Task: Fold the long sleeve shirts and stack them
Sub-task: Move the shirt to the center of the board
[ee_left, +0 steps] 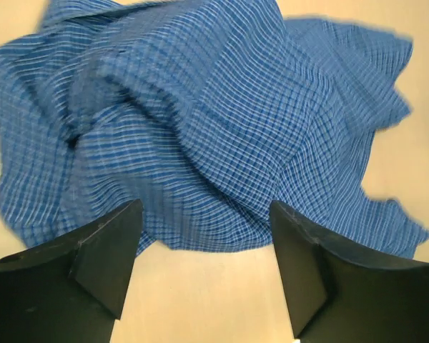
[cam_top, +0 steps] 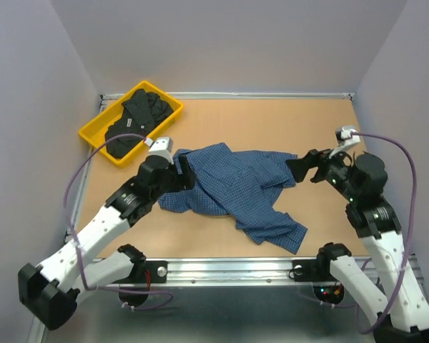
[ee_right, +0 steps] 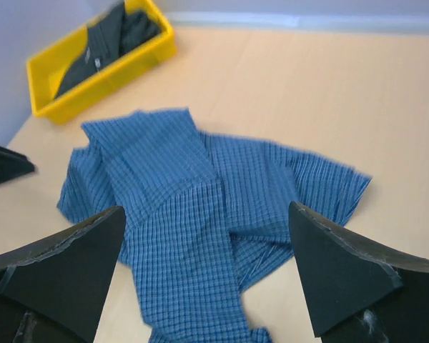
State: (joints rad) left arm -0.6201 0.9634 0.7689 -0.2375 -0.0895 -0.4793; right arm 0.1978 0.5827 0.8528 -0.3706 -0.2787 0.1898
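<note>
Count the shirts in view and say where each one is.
2. The blue checked shirt lies crumpled in the middle of the table; the black shirt sits in the yellow bin at the far-left corner. Another could be hidden beneath it.

Crumpled blue shirt (cam_top: 232, 187) on table (cam_top: 272, 121); black shirt (cam_top: 139, 118) in yellow tray (cam_top: 109, 108)

The blue shirt (cam_top: 236, 189) has a fine dark check with thin pale lines through it, pretty vivid. The black shirt (cam_top: 139, 118) is plain, and the bin (cam_top: 93, 137) is bright yellow. The worktop (cam_top: 272, 121) is a light tan wood colour. The left tool (ee_left: 204, 214) and right tool (ee_right: 207, 214) are matte black, the arms (cam_top: 100, 229) white with black joints, the cables (cam_top: 413, 186) purple, the walls (cam_top: 28, 86) pale greyish lilac.
</note>
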